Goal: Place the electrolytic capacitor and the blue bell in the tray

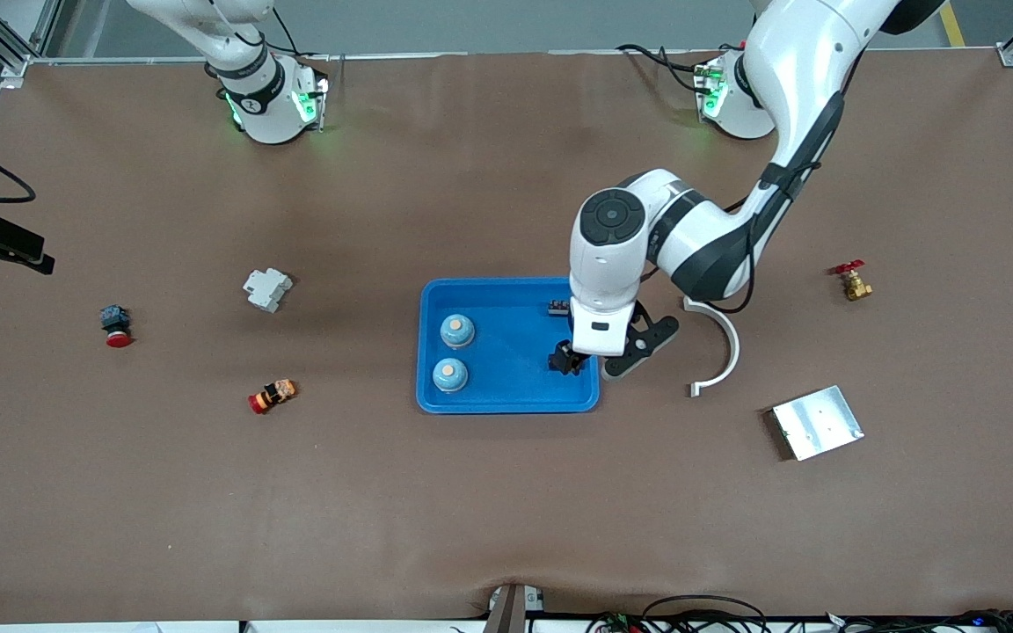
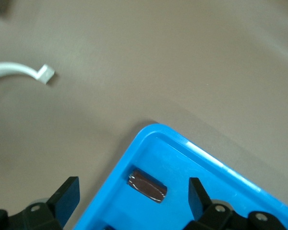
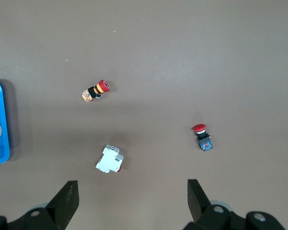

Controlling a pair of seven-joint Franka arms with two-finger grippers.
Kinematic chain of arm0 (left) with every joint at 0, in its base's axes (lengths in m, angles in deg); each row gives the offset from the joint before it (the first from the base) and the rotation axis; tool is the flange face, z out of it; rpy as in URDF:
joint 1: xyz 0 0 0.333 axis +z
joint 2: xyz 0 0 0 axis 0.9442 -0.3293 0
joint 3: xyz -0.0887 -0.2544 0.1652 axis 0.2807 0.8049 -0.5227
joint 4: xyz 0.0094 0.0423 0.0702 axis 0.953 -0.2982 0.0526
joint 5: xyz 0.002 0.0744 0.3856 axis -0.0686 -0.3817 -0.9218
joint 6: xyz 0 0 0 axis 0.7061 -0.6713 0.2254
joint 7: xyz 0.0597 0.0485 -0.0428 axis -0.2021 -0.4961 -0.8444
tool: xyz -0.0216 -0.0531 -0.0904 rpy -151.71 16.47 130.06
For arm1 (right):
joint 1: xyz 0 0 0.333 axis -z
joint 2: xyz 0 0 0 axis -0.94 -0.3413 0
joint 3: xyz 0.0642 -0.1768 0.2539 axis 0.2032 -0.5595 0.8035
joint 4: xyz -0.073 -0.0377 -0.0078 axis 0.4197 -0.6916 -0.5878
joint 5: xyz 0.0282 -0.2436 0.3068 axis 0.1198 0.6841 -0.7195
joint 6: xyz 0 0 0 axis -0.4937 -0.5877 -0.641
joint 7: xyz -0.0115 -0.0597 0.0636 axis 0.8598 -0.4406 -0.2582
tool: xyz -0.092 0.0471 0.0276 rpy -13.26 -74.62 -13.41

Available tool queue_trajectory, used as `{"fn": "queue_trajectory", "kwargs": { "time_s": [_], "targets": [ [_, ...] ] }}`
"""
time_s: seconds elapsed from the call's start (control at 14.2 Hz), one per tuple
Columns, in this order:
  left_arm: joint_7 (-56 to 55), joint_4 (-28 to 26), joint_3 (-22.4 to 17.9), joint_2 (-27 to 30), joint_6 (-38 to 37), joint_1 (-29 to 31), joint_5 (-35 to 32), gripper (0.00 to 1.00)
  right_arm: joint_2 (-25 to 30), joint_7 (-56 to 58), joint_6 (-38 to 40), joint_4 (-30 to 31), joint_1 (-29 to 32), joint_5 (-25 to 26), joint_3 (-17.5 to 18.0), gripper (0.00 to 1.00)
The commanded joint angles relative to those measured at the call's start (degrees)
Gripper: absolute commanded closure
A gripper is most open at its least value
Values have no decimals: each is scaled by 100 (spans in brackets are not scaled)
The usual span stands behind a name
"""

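Nearest to us lies the silver metal plate (image 1: 817, 422), toward the left arm's end of the table and well apart from the job. The blue tray (image 1: 506, 400) sits mid-table with two blue bells (image 1: 456, 331) standing in it, side by side, at its end toward the right arm.

The left gripper (image 1: 568, 360) hangs well above the tray's end toward the left arm. In the left wrist view its fingers (image 2: 67, 191) are spread wide and grip nothing. The electrolytic capacitor (image 2: 148, 186) lies on its side on the tray floor between them, close to a corner of the rim.

We judge the capacitor delivered, so the step in hand is the retreat. We should keep the jaws wide and rise straight up, though the fingers are already well clear of the rim and the cylinder.

The right gripper (image 3: 132, 189) waits, wide open and empty, over bare table near a white circuit breaker (image 3: 109, 159).
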State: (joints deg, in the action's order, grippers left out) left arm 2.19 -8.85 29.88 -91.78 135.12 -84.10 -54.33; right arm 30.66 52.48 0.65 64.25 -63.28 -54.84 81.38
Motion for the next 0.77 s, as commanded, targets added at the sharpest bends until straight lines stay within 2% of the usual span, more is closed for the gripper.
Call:
{"fn": "queue_trajectory", "kwargs": {
  "time_s": [0.0, 0.35, 0.7],
  "targets": [
    [891, -18, 46, 148, -122, 260, 241, 0, 77, 8, 47, 57, 115, -79, 56, 0],
    [2069, 140, 38, 148, -122, 498, 399, 0, 77, 8, 47, 57, 123, -79, 56, 0],
    [2694, 263, 29, 139, -114, 691, 356, 0, 77, -1, 65, 66, 115, -79, 56, 0]
  ]
}}
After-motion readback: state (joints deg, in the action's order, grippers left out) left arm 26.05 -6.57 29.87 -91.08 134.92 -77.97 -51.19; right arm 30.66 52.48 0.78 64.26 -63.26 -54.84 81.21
